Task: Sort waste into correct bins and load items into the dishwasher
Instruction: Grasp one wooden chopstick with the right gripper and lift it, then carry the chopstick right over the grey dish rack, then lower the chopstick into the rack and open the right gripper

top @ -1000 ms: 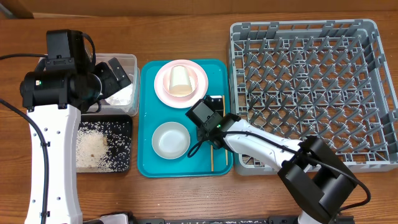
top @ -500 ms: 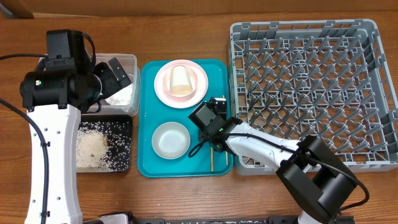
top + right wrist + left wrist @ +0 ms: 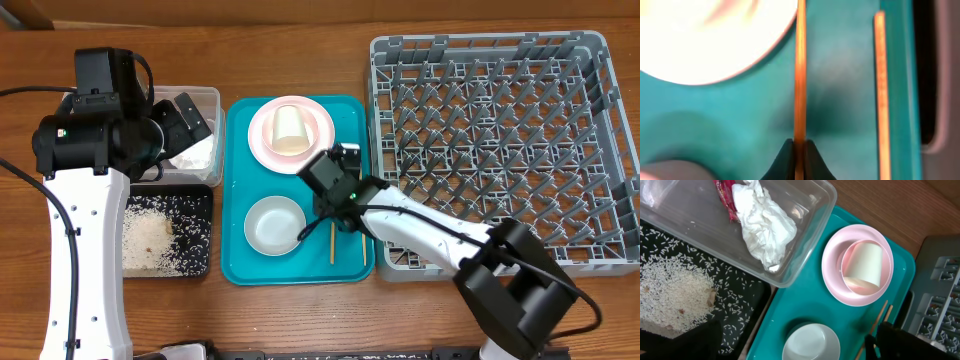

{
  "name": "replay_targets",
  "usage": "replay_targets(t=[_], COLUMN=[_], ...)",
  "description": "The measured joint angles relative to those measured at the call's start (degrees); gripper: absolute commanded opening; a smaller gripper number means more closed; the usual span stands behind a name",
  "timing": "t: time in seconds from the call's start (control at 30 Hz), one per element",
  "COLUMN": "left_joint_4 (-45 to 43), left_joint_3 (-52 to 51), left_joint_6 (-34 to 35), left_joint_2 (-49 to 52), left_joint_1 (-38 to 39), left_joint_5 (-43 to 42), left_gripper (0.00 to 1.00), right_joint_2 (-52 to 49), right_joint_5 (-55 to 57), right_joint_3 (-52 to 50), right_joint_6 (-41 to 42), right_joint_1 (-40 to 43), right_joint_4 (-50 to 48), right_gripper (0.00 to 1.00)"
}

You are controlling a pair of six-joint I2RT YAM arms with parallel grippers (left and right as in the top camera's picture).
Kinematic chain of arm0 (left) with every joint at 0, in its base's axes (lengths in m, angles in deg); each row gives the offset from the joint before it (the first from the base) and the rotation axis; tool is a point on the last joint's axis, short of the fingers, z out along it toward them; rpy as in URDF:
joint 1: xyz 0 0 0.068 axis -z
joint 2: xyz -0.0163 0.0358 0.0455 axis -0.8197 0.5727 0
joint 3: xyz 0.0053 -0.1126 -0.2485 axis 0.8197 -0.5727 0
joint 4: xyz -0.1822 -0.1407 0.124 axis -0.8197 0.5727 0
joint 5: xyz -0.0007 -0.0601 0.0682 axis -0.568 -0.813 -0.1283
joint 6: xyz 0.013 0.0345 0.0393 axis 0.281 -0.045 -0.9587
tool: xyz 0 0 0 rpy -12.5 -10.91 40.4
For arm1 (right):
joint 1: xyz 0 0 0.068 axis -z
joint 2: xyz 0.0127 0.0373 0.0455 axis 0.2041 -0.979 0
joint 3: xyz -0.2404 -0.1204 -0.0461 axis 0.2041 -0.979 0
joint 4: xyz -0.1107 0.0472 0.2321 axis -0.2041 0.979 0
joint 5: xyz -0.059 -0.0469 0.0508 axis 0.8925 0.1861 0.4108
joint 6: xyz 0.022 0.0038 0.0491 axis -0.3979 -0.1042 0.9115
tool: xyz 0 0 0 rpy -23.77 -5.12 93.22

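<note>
Teal tray (image 3: 840, 100), chopstick (image 3: 800, 75) apparently between right jaws

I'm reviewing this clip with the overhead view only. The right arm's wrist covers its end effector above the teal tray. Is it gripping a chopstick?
Observer: Yes. The right wrist view shows the right end effector pinched shut on one chopstick.
Operator: And the other stick?
Observer: The second chopstick lies apart on the teal tray, nearer its edge and outside the grip.
Operator: The left arm hides part of the clear tub. What's inside?
Observer: The left wrist view shows a red wrapper beside the crumpled tissue in the clear tub.
</note>
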Motion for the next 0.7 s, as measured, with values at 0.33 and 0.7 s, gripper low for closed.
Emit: replay_targets(t=[0.33, 0.7], left_joint_4=[0.0, 0.0], left_joint_3=[0.0, 0.0], left_joint_6=[0.0, 0.0], left_joint_2=[0.0, 0.0], left_joint_1=[0.0, 0.0], left_joint_5=[0.0, 0.0], left_gripper=[1.00, 1.00], right_joint_2=[20.4, 18.4], right_joint_5=[8.7, 9.1], right_joint_3=[2.6, 2.9], right_joint_6=[-15.1, -27.5], right_joint_1=[4.0, 21.5], right_joint_4=[4.0, 4.7], right_gripper=[0.04, 0.04])
